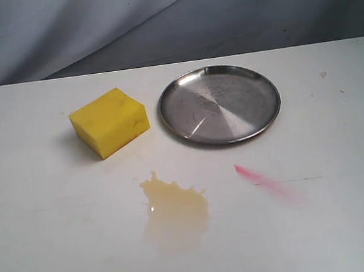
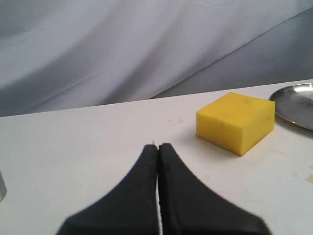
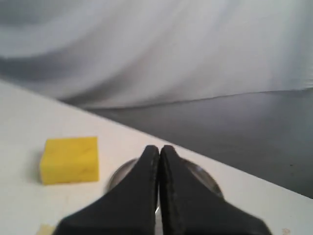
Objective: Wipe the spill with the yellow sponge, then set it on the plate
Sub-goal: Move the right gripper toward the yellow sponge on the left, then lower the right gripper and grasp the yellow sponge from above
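The yellow sponge (image 1: 110,121) lies on the white table, left of the silver plate (image 1: 219,103). In front of them spreads the pale tan spill (image 1: 174,211). Only my right arm shows in the exterior view, as a dark blur at the upper right edge. In the left wrist view my left gripper (image 2: 158,147) is shut with nothing in it, and the sponge (image 2: 235,122) lies apart from it; the plate's rim (image 2: 296,105) shows at the edge. My right gripper (image 3: 160,149) is shut and empty too, in front of the plate (image 3: 200,177), with the sponge (image 3: 69,159) off to one side.
A pink-red streak (image 1: 269,183) marks the table in front of the plate. A grey cloth backdrop (image 1: 153,19) hangs behind the table's far edge. A metal object's edge (image 2: 2,185) shows in the left wrist view.
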Motion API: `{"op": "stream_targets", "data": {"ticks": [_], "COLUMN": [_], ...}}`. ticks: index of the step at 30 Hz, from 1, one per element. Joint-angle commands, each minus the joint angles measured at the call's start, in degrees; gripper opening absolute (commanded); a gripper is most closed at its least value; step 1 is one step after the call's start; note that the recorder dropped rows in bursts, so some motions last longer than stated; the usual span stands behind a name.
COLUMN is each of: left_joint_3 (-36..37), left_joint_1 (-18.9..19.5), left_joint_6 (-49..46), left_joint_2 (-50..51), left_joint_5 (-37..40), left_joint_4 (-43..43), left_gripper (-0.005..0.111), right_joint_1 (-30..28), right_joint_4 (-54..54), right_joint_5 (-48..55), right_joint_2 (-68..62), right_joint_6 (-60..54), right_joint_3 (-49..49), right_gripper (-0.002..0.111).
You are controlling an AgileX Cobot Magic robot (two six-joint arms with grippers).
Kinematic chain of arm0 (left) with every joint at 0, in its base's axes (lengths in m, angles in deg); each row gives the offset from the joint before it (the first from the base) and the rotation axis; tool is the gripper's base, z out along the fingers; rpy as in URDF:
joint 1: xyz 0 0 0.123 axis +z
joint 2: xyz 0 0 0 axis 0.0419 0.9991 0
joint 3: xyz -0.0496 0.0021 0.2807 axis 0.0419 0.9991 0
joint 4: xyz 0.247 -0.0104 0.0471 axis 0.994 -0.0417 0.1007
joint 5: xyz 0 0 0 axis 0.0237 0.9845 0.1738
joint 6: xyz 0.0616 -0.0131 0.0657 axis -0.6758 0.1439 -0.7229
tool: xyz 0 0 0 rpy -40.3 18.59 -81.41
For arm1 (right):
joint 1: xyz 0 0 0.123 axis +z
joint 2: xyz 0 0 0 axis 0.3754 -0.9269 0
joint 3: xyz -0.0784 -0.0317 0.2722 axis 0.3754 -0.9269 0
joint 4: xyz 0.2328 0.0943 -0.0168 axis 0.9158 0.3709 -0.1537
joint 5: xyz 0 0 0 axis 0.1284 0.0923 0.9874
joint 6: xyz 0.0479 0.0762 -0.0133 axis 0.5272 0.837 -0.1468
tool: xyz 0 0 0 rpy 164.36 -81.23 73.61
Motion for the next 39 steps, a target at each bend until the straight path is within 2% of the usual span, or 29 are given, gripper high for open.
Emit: {"op": "stream_targets", "data": {"ticks": [1,7,12,15,20,22,25,29,39], "left_joint_3": [0.3,0.3,0.3,0.3,0.3,0.3,0.3,0.3,0.3], "left_joint_1": [-0.3,-0.3,-0.3,-0.3,-0.3,-0.3,-0.3,-0.3,-0.3], "left_joint_6": [0.0,0.0,0.0,0.0,0.0,0.0,0.0,0.0,0.0], "left_joint_2": [-0.2,-0.2,-0.2,-0.2,-0.2,-0.2,-0.2,-0.2,-0.2], "left_joint_5": [-0.4,-0.4,-0.4,-0.4,-0.4,-0.4,-0.4,-0.4,-0.4], "left_joint_4": [-0.3,-0.3,-0.3,-0.3,-0.3,-0.3,-0.3,-0.3,-0.3], "left_gripper": [0.0,0.0,0.0,0.0,0.0,0.0,0.0,0.0,0.0], "right_joint_1": [7.1,10.7,10.7,10.7,10.7,10.7,10.7,10.5,7.6], "right_joint_4": [-0.9,0.3,14.0,20.1,24.7,24.7,24.5,21.3,20.1], "right_joint_5": [6.3,12.5,21.4,24.5,26.4,26.4,26.5,27.1,25.6], "right_joint_2": [-17.0,-38.9,-54.8,-63.2,-72.5,-75.4,-79.0,-83.4,-92.2], "right_joint_6": [-7.3,-8.6,-8.6,-8.6,-8.2,-7.3,-5.5,-1.8,3.9], "right_joint_3": [10.7,27.0,42.3,49.6,60.0,63.3,67.5,72.4,79.8], "right_gripper": [0.0,0.0,0.002,0.015,0.059,0.071,0.079,0.086,0.087]}}
